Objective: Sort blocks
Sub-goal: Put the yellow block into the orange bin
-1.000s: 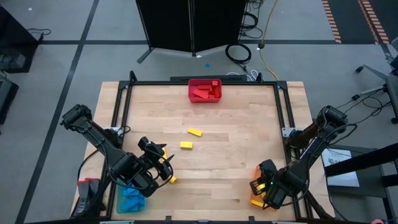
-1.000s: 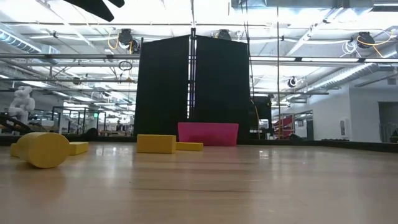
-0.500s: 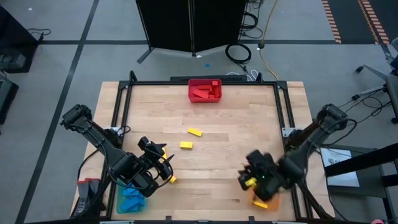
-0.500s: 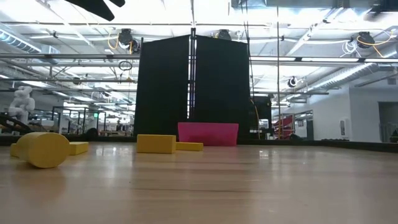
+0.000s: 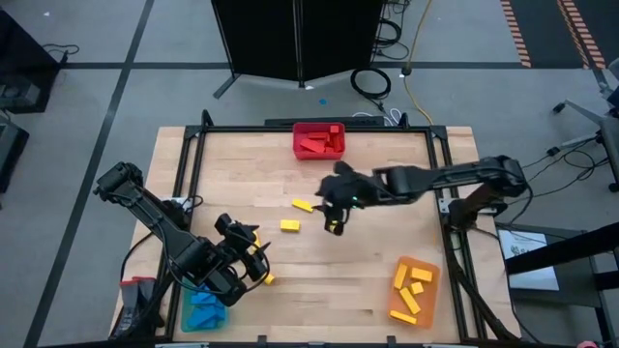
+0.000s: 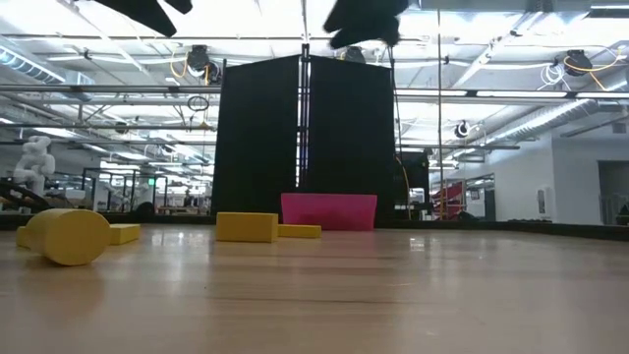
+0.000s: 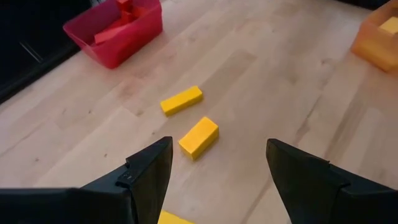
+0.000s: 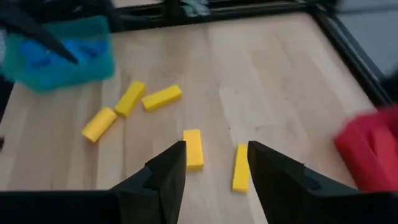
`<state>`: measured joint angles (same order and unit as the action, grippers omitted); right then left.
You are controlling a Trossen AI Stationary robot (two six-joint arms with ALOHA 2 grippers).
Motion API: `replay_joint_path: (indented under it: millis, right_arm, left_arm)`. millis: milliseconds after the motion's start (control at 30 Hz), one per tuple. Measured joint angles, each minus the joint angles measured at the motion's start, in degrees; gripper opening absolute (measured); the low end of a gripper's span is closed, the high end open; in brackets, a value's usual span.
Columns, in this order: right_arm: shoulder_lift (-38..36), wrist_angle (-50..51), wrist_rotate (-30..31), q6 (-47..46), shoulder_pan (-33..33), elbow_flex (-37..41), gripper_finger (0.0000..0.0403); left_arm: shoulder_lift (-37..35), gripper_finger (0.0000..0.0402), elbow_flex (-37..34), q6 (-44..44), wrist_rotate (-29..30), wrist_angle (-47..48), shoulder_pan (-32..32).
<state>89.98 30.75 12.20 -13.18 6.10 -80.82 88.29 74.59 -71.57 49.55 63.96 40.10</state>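
The right end effector (image 5: 334,224) hangs over the middle of the bench (image 5: 387,261), fingers spread and carrying nothing, just beside two loose yellow blocks (image 5: 304,205) (image 5: 289,225). The left end effector (image 5: 256,259) waits at the bench's near left corner, fingers spread and bare, with more yellow blocks (image 8: 130,98) around it. Red blocks (image 5: 317,145) fill the red bin (image 5: 299,132) at the far edge, blue blocks (image 5: 204,311) the teal bin (image 5: 187,298), and yellow ones the orange bin (image 5: 426,290).
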Motion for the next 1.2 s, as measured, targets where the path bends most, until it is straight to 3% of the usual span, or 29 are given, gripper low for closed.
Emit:
replay_joint_path:
  millis: [233, 433, 567, 800, 1033, 1200]
  right_arm:
    - [9.8, -6.9, -6.0, 12.1, -3.8, 0.0, 0.0182]
    - [20.8, -13.0, -10.9, 11.9, -3.8, -1.6, 0.0237]
    - [27.1, -12.7, -11.0, 12.0, -3.9, -6.3, 0.0266]
    - [36.2, -8.8, -14.3, 10.1, -4.7, -13.6, 0.0277]
    - [40.5, -1.3, -13.9, 5.3, -4.6, -14.7, 0.0245]
    - [40.1, -1.7, -12.1, 4.8, -4.7, -14.5, 0.0129]
  left_arm:
    - [0.0, 0.0264, 0.0, 0.1, -1.7, 0.0, 0.1]
    - [0.0, 0.0264, 0.0, 0.4, -1.8, 0.3, 0.1]
    - [0.0, 0.0264, 0.0, 0.1, -1.8, 1.1, 0.1]
    - [0.0, 0.0264, 0.0, 0.0, -1.8, 1.5, 0.1]
    - [0.0, 0.0264, 0.0, 0.0, -2.3, 2.0, 0.1]
    - [0.0, 0.0264, 0.0, 0.2, -2.3, 2.9, 0.1]
